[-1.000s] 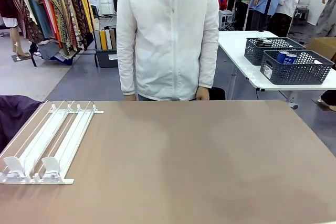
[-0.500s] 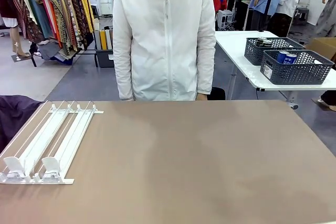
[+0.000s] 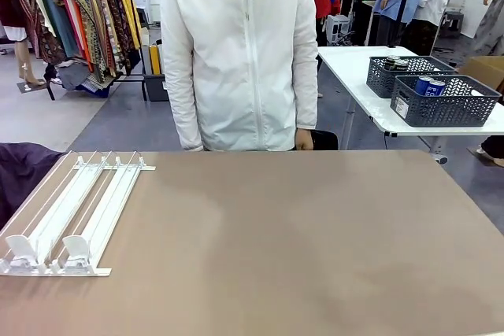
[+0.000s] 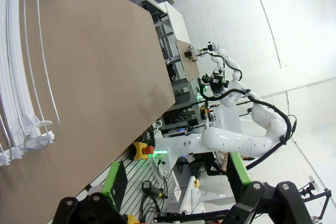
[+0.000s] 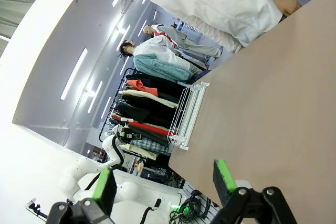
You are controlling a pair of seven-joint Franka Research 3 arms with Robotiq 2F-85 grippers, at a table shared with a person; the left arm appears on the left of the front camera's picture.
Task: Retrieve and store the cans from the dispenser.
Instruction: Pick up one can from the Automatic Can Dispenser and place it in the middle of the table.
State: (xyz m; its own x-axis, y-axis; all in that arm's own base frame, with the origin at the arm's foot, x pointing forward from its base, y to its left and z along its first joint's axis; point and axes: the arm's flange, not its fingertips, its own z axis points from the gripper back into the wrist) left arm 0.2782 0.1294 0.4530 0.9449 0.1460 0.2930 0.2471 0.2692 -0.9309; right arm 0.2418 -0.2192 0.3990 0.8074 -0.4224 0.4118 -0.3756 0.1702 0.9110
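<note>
Dispenser (image 3: 69,210) lies empty at the left of the brown surface (image 3: 299,241); cans (image 3: 429,84) sit in a grey basket (image 3: 445,104) on a far white table. Both end effectors — left (image 4: 176,203), right (image 5: 165,190) — spread wide (nothing held), off the surface.

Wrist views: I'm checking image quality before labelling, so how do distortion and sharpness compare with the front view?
Front view: sharp, evenly lit, table edges straight. Left wrist view: rolled sideways, dispenser rails bowed by the wide lens. Right wrist view: tilted, ceiling lights glaring.
</note>
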